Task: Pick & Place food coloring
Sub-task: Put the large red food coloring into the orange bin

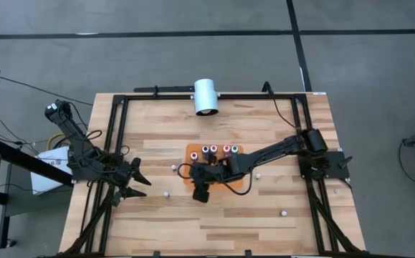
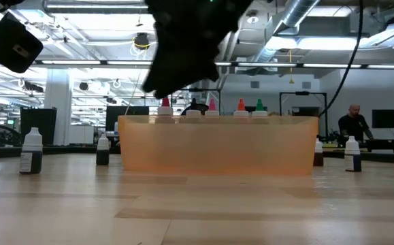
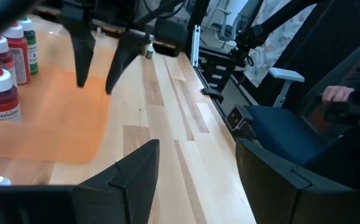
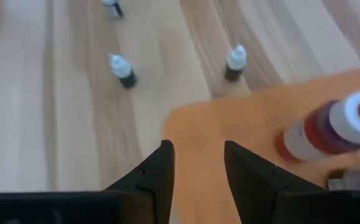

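Note:
Several food coloring bottles (image 1: 213,150) stand upright in a row on the far part of the orange mat (image 1: 244,174); their coloured tops (image 2: 241,105) show above the mat in the low view. One red bottle (image 4: 329,130) shows in the right wrist view. My right gripper (image 1: 201,192) hovers open above the mat's near left corner (image 4: 195,118), holding nothing. It also shows in the left wrist view, right gripper (image 3: 99,59), with fingers apart. My left gripper (image 1: 141,179) waits open at the table's left side.
Loose small bottles stand on the bare wood: three left of the mat (image 1: 173,168) (image 1: 166,193), one right of it (image 1: 258,174), another toward the near right (image 1: 282,213). A white cylinder (image 1: 206,97) lies at the far edge. A black frame (image 1: 114,143) borders the table.

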Robot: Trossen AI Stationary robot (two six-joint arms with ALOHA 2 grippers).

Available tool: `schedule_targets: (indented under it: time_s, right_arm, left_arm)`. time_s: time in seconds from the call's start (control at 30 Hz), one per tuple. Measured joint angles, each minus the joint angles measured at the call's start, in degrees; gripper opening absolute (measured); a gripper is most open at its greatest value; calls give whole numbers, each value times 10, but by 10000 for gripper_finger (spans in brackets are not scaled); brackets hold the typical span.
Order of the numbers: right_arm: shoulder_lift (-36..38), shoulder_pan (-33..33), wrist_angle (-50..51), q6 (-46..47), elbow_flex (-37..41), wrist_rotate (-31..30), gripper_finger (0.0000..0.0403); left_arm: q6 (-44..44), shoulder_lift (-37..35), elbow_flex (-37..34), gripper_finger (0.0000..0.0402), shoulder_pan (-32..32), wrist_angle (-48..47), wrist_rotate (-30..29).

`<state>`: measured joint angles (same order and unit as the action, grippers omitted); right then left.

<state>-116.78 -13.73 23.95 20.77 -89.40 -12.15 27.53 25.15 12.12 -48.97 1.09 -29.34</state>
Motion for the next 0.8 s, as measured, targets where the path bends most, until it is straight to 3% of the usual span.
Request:
schedule_targets:
  time_s: [0.3, 0.8]
  right_arm:
    - [-7, 26, 15, 9, 1, -32, 105]
    - [-7, 33, 11, 18, 17, -31, 87]
  left_arm:
    - [7, 0, 0, 203, 0, -2, 0]
    - [5, 0, 0, 203, 0, -5, 0]
